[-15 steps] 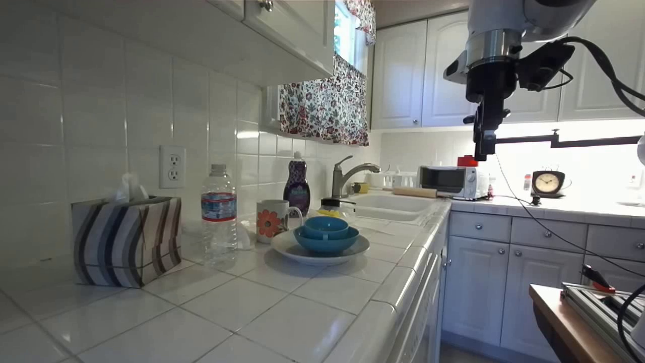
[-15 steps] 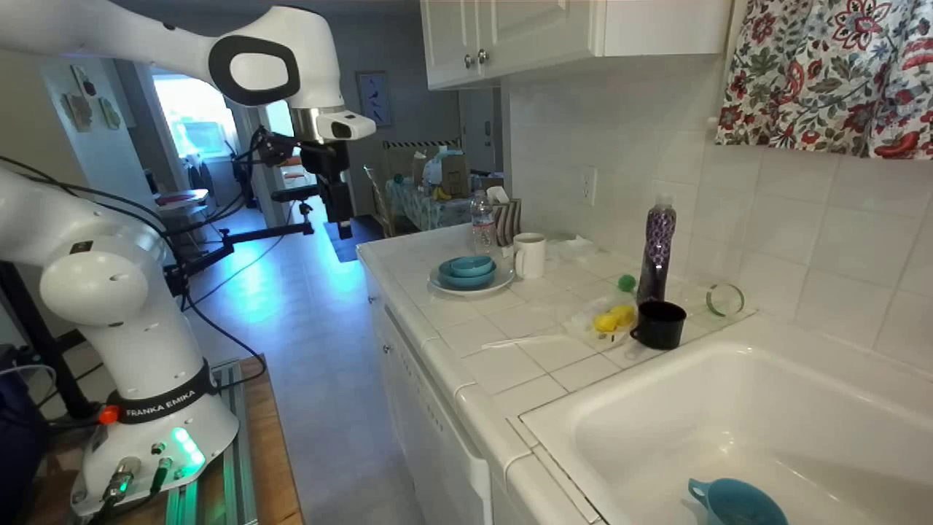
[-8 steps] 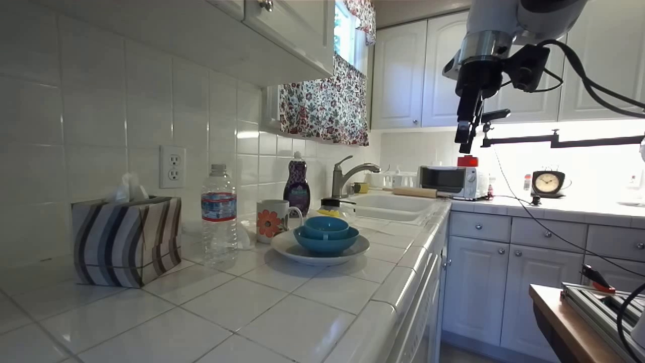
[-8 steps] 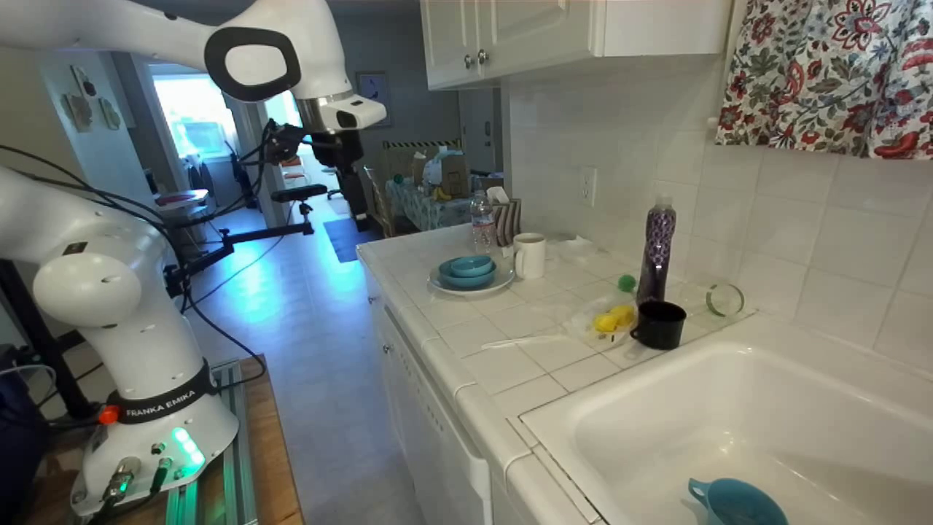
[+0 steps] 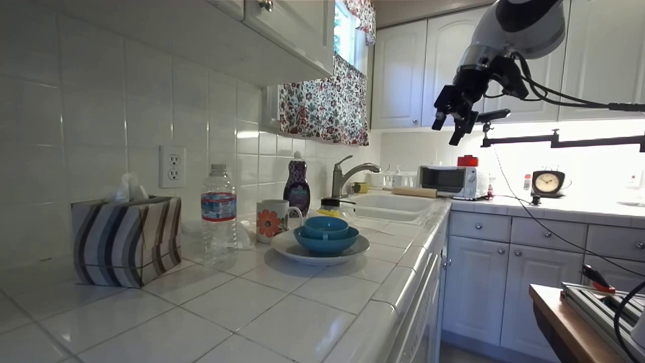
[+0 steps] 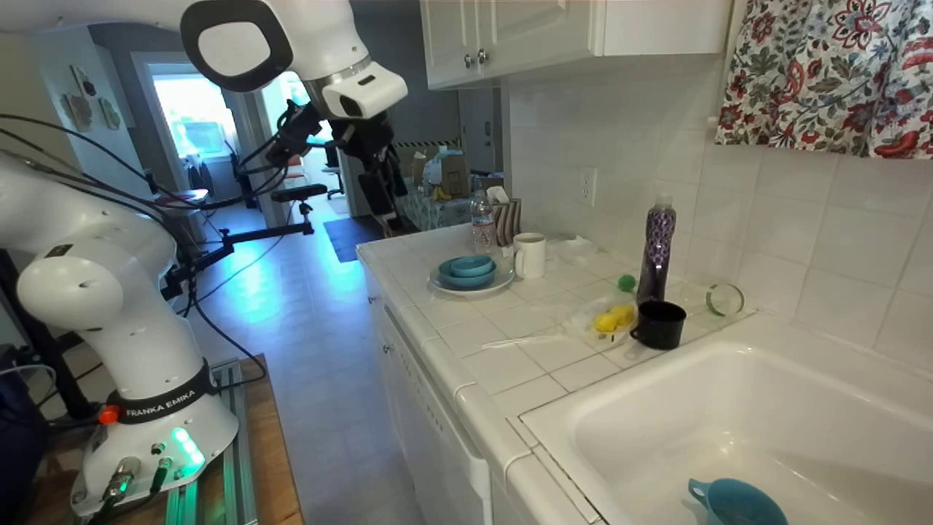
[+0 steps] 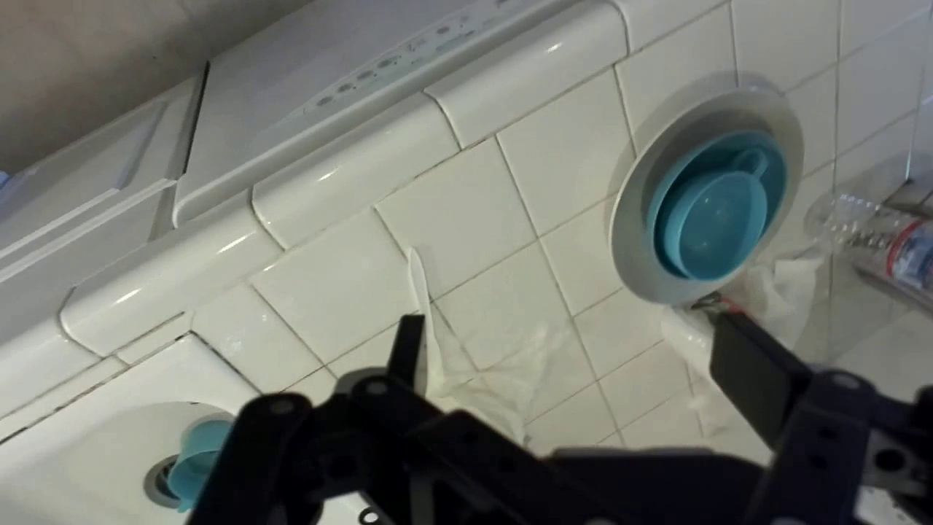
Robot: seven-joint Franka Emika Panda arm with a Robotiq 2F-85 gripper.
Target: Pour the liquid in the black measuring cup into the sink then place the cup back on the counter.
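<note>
gripper (image 5: 447, 132): wide apart, nothing in it | black cup (image 6: 660, 325): lower, toward the wall (image 6: 824, 255), at counter (image 6: 512, 367) edge by the sink (image 6: 838, 408)

You have free air between your end effector (image 5: 446, 134), its jaws apart, and the desk (image 6: 517, 375), and bare tile along the front edge between the plate (image 5: 284, 246) and the sink (image 6: 678, 430). The air above the black cup (image 6: 662, 328) is clear too, but a purple bottle (image 6: 656, 248) stands just beside it, away from the sink, and a yellow thing (image 6: 614, 319) sits by its handle. A blue cup (image 6: 745, 503) takes up room in the sink, and the faucet (image 5: 339, 181) stands on its wall side
</note>
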